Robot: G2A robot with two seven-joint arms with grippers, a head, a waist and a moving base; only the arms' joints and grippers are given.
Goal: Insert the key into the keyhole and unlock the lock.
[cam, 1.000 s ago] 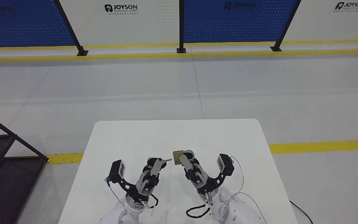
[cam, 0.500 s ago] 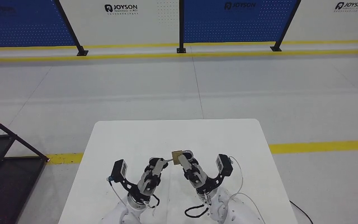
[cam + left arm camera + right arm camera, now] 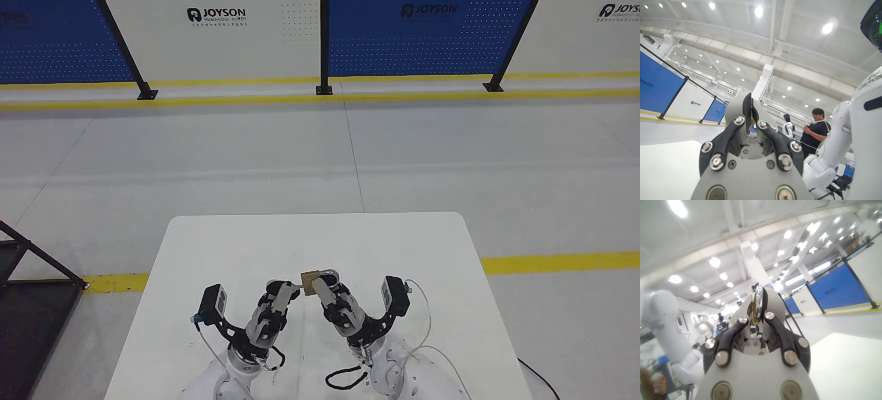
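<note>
In the top view both arms hover well above the white table, tips facing each other. My right gripper is shut on a brass padlock. In the right wrist view the lock's brass body and shiny shackle stand clamped between the fingers of the right gripper. My left gripper sits just left of the lock, with a thin key tip pointing at it. In the left wrist view the left gripper has its pads pressed together on that thin piece, most of which is hidden.
The table's far half and both sides are bare white surface. Its left edge borders a black frame on the floor. Blue and white barrier panels stand far behind.
My right gripper has carried the padlock a little to the left, closer to the left gripper's key tip. The left arm has barely moved.
</note>
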